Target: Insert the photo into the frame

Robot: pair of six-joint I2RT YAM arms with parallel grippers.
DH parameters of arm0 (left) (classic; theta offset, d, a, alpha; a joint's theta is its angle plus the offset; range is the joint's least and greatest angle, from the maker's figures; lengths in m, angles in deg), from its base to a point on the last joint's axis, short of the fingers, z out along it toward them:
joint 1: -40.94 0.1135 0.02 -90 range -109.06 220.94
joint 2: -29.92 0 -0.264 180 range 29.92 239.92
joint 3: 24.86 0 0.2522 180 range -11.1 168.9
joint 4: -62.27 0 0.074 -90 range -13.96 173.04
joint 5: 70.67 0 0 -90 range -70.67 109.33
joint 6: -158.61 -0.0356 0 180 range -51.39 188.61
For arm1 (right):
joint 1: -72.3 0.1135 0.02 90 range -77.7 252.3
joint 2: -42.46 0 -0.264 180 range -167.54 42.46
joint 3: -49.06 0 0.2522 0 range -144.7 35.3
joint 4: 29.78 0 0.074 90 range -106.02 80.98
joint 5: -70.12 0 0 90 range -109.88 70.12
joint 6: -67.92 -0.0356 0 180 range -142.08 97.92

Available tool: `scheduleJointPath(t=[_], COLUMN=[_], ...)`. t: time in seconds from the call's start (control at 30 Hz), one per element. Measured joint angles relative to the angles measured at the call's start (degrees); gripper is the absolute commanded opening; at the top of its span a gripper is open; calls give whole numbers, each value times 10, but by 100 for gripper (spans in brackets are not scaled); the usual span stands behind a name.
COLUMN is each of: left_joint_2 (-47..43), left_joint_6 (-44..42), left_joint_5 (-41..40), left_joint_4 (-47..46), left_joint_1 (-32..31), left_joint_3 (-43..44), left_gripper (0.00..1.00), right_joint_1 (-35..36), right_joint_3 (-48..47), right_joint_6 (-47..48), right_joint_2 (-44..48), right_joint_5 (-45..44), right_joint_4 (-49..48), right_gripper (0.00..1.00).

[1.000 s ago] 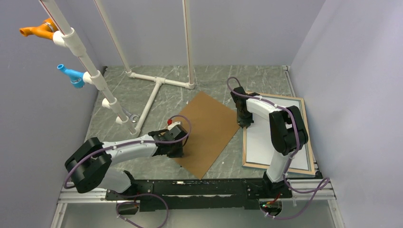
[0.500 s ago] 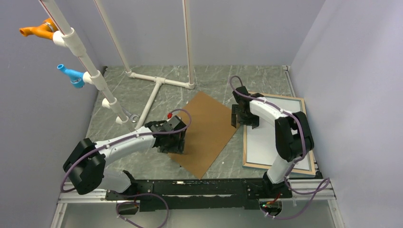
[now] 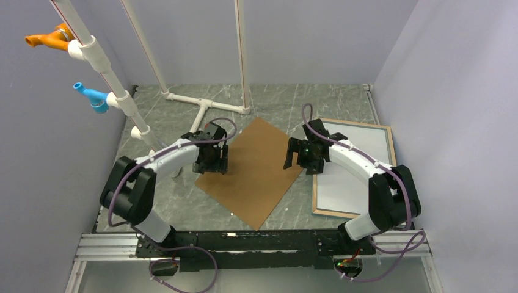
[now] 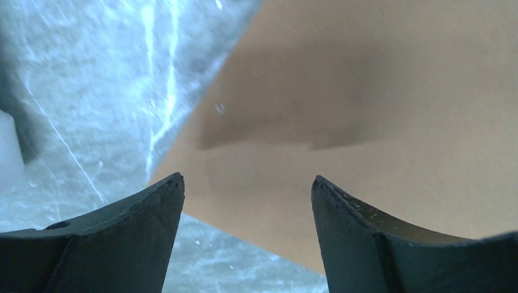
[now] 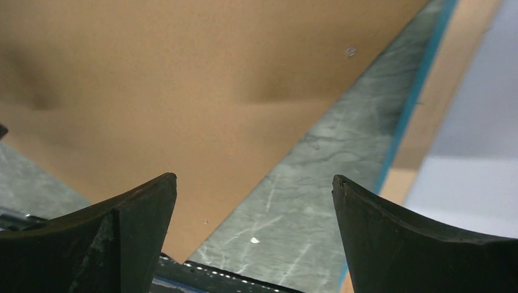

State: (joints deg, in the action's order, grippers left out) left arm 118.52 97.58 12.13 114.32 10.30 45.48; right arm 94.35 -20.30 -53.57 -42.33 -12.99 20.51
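On the table point(image 3: 183, 207) lie one board point(image 3: 256, 177), one frame point(image 3: 314, 198), one photo point(image 3: 342, 192).

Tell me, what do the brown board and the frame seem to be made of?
The brown board looks like fibreboard or stiff card: flat, matte, evenly tan. The frame seems light wood, matte, with a pale tan border; its blue side edge may be paint.

Grey marbled bench point(image 3: 275, 101) carries a brown backing board point(image 3: 256, 174), the frame point(image 3: 359, 123) at right, and a white pipe stand point(image 3: 201, 116) at rear.
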Motion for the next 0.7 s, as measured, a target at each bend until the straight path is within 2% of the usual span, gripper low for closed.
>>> scheduleJointPath(t=[0.23,0.43,0.7], left_joint_2=[65,106,102], left_joint_6=[-45,-73,-86], left_joint_5=[0,10,56], left_joint_4=[-32,-50,-81], left_joint_1=[52,68,76], left_joint_3=[26,46,31], left_gripper=[80,80,76], right_joint_1=[2,2,0], right_joint_3=[72,62,13], right_joint_6=[-63,-92,-103], right_joint_2=[-47,-67,-119], right_joint_5=[77,102,127], right_joint_4=[-82,-124,-128], right_gripper=[100,100,100])
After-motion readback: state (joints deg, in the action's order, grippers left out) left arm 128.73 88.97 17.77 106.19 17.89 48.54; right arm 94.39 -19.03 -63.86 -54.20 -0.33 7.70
